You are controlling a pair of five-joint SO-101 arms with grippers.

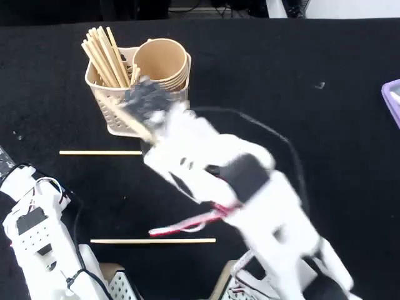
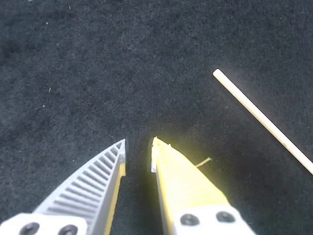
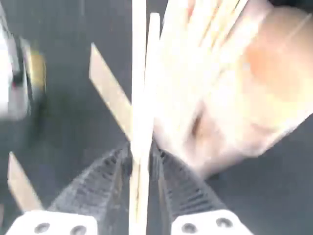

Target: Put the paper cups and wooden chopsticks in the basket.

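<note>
From the high view I see the black table (image 1: 325,156) with my right arm (image 1: 250,187) stretched across it from the near right toward the far left, where the basket (image 1: 119,122) stands. My left arm (image 1: 34,237) sits at the near left edge. The cups (image 1: 161,59) are stacked in the right side of the basket, and a bundle (image 1: 103,56) of chopsticks leans out of its left side. Two loose chopsticks lie flat on the table: the far chopstick (image 1: 100,152) just near of the basket, and the near chopstick (image 1: 153,240) between the two arms.

The high view puts the right gripper (image 1: 147,103) right at the basket's near rim, but it is too smeared there for me to read the jaws. The right wrist view settles that. The right gripper (image 3: 141,156) is clenched, jaws almost together, on a held chopstick (image 3: 139,73) that runs straight out past the tips. It may be two sticks pressed together; I cannot tell. The basket (image 3: 234,88) is a blur just beyond it.

The left wrist view shows the left gripper (image 2: 138,147) low over bare cloth, jaws a narrow gap apart and gripping nothing. One chopstick end (image 2: 259,120) lies well to the side, untouched.
</note>
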